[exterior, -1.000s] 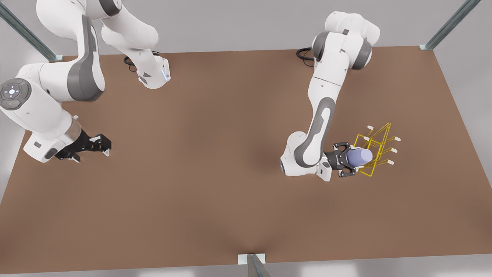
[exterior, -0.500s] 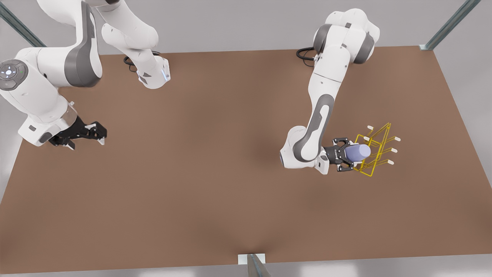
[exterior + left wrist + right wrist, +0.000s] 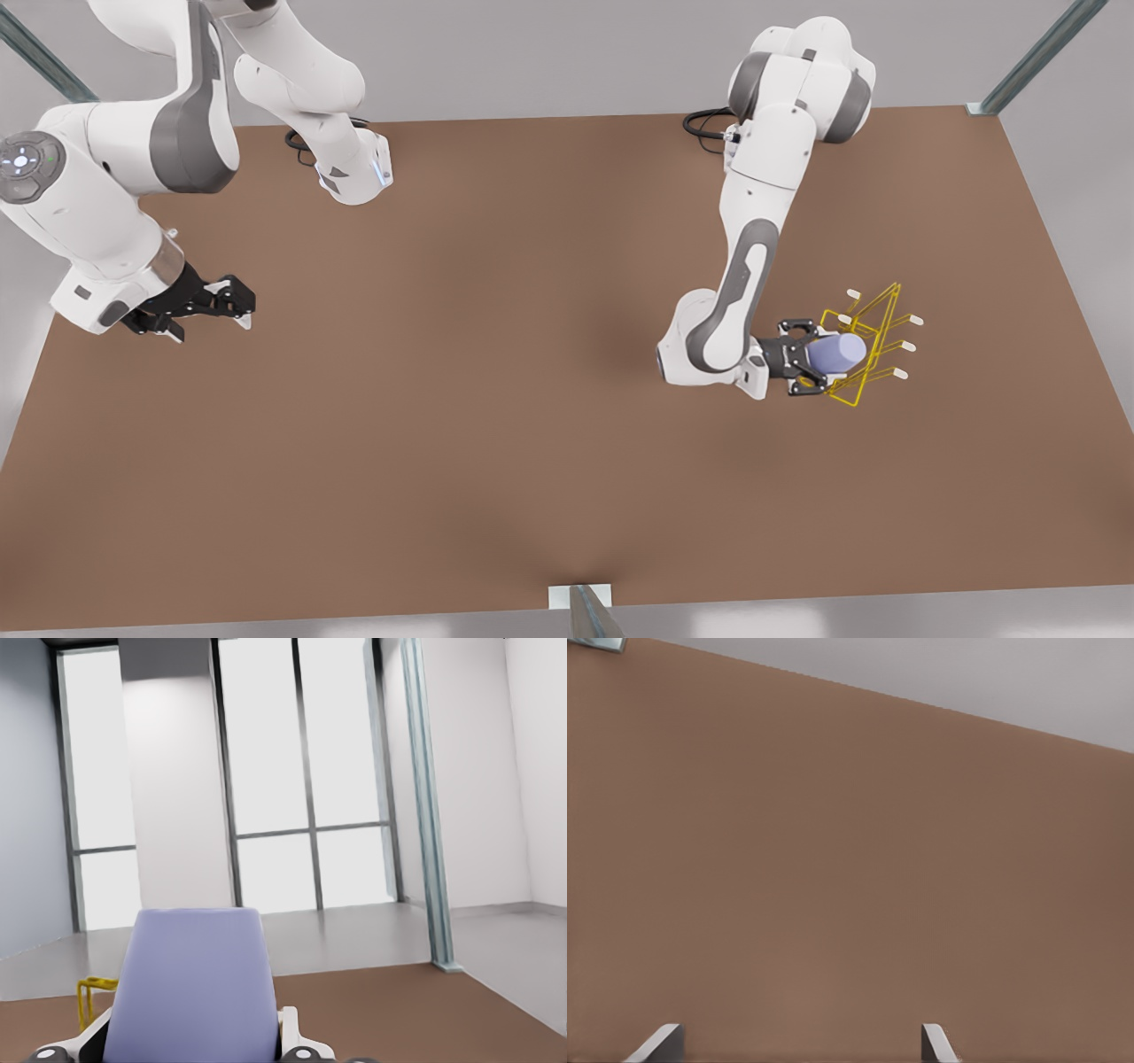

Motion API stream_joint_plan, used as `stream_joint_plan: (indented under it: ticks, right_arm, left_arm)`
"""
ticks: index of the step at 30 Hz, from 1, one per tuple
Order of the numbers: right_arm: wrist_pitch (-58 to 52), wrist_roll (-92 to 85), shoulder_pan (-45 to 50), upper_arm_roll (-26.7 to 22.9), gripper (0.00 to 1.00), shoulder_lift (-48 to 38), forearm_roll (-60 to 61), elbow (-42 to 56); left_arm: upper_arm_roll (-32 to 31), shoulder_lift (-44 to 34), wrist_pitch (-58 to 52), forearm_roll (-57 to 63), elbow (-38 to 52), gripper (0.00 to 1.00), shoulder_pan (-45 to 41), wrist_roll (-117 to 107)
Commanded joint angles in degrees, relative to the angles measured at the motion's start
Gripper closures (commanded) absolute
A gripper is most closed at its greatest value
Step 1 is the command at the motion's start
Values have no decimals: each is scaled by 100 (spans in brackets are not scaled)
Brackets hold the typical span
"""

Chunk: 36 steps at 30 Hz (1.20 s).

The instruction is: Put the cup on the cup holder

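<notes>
While the left pincer (image 3: 819,359) is holding the cup (image 3: 834,354) w/ its fingers clamped on both sides, the cup is upside down in the air by the cup holder (image 3: 864,346) on the front view's right. In the left wrist view the cup (image 3: 199,988) is sitting between the white fingertips (image 3: 297,1041), and a bit of the yellow cup holder (image 3: 93,992) is peeking out beside it. The cup holder is standing on the brown tabletop (image 3: 496,354). The right pincer (image 3: 232,306) is waiting far off on the front view's left, over the tabletop, w/ its fingers (image 3: 660,1043) apart and nothing between them.
</notes>
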Motion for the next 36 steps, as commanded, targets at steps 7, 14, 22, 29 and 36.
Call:
stream_joint_plan:
  ticks: [7,14,22,29,36]
  right_arm:
    - [-7,27,-92,-2,0,54,10,-43]
    - [-33,27,-31,6,0,62,1,-17]
    - [46,18,-101,6,0,97,-34,-17]
    - [143,18,-101,-2,0,106,-34,-61]
    - [160,18,-101,-2,0,177,-26,-43]
  left_arm:
    - [2,-296,271,232,-640,17,-10,-669]
    - [2,-314,403,425,-701,17,104,-678]
    - [2,-569,561,574,-1325,17,113,-1056]
    - [2,-595,561,566,-1475,17,104,-1126]
    - [-6,-569,570,566,-1501,0,104,-1152]
